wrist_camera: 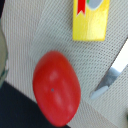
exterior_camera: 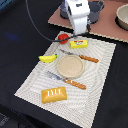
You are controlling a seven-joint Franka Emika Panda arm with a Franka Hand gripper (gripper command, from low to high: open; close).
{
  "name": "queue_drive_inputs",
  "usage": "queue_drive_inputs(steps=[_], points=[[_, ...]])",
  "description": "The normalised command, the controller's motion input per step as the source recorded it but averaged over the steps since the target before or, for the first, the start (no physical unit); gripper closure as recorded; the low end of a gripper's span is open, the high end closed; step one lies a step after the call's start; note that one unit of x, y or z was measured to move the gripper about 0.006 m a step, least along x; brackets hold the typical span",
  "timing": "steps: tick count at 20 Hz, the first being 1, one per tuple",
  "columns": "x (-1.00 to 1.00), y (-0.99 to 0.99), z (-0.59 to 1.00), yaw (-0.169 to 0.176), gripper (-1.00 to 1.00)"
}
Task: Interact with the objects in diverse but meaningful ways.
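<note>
Smooth, glossy red oval tomato (wrist_camera: 56, 88)

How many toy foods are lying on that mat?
4. The tomato and butter block lie at the mat's far edge, the banana beside the plate, the bread loaf at the near edge. The arm may hide others.

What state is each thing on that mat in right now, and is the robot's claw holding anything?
tomato: lying on the mat's edge, free, under the gripper.
butter block: flat, beside the tomato, not touching it.
banana: lying on the mat, untouched.
bread loaf: flat, at the mat's near end.
plate: empty.
fork: beside the plate.
knife: beside the plate.
gripper: above the tomato; jaws unclear.
</note>
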Motion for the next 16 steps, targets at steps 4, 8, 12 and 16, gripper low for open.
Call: queue_drive_inputs(steps=[4,8,12,16], points=[[0.92,0.08,-0.06,-0.068,-1.0],[0.67,0.25,-0.09,-0.006,-1.0],[0.29,0.28,-0.14,0.013,-1.0],[-0.02,0.46,-0.03,0.064,-1.0]])
